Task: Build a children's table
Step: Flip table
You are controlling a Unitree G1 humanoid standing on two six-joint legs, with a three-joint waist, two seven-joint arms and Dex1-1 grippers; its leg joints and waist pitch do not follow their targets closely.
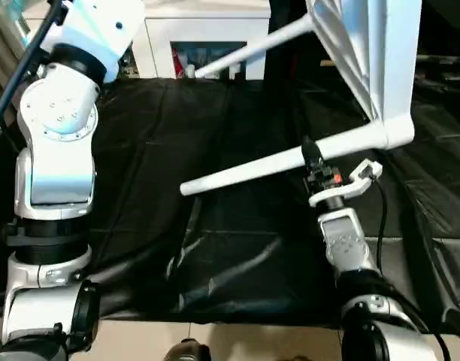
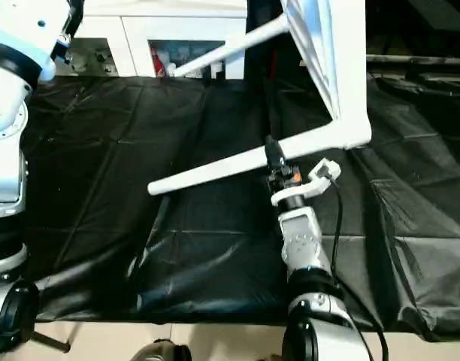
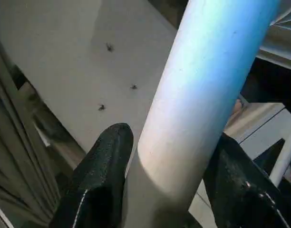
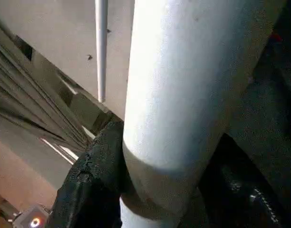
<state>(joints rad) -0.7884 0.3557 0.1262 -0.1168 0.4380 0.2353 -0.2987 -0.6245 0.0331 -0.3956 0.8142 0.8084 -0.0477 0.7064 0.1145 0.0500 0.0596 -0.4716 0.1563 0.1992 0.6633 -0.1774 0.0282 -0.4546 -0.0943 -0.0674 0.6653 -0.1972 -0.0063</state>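
The children's table (image 1: 365,53) hangs tipped in the air above a work surface draped in black cloth (image 1: 215,248), its ribbed white top running off the upper edge of the head views so that most of the slab is cut from sight. From the table's lowest rounded corner socket, one long tapering leg (image 1: 252,169) slants out over the cloth. A second leg (image 1: 252,47) reaches from the table's upper part toward a white cabinet (image 1: 207,37) behind it; whether that leg's tip touches the cabinet cannot be told.

The right gripper (image 1: 313,154) comes up from below the table and pinches the lower leg between its two black fingers, close to the corner socket; the right wrist view shows a black pad (image 4: 95,161) pressed against each side of the white tube. The left gripper (image 3: 169,171) likewise clamps a white leg of the table, a finger (image 3: 105,156) on either flank, though which leg it holds is hidden, since the left arm (image 1: 57,128) climbs out of the head views toward the table's cut-off upper side.

Red and blue items behind the cabinet's glass front are too small to identify, and no writing or brand can be read on the table.
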